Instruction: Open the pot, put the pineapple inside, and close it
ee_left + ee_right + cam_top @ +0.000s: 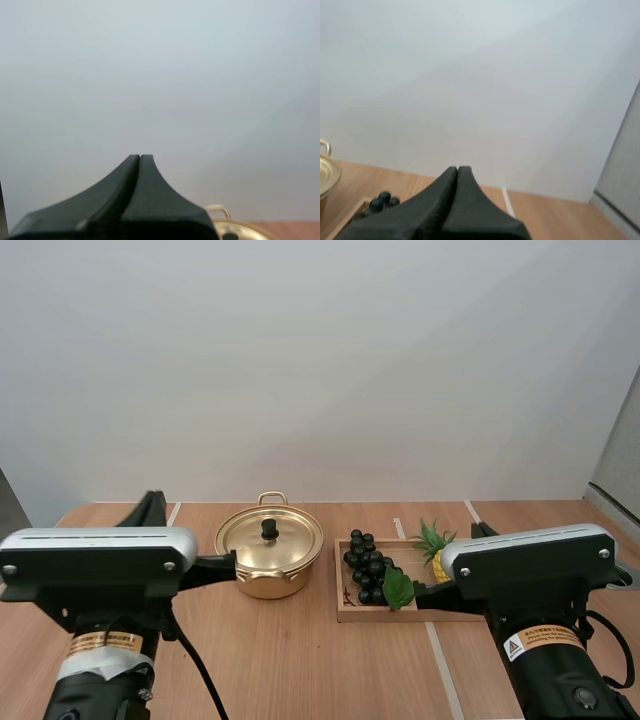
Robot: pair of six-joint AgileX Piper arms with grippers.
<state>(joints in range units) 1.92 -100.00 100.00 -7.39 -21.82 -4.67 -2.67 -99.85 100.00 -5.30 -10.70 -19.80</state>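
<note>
Finds the pineapple [437, 554] lying at the right end of the wooden tray [345, 614], beside the grapes [366, 568], just ahead of the right gripper [457, 170] and untouched by it. Records that gripper clenched on nothing, pressed into one dark wedge, held level above the table [300, 660] near the tray's front right corner. Notes the pot [268, 575] standing left of the tray with its lid [272, 540] seated. Records the left gripper [140, 157] likewise clenched and empty, held level, tip near the pot's left side, separated from the pineapple by pot and grapes.
</note>
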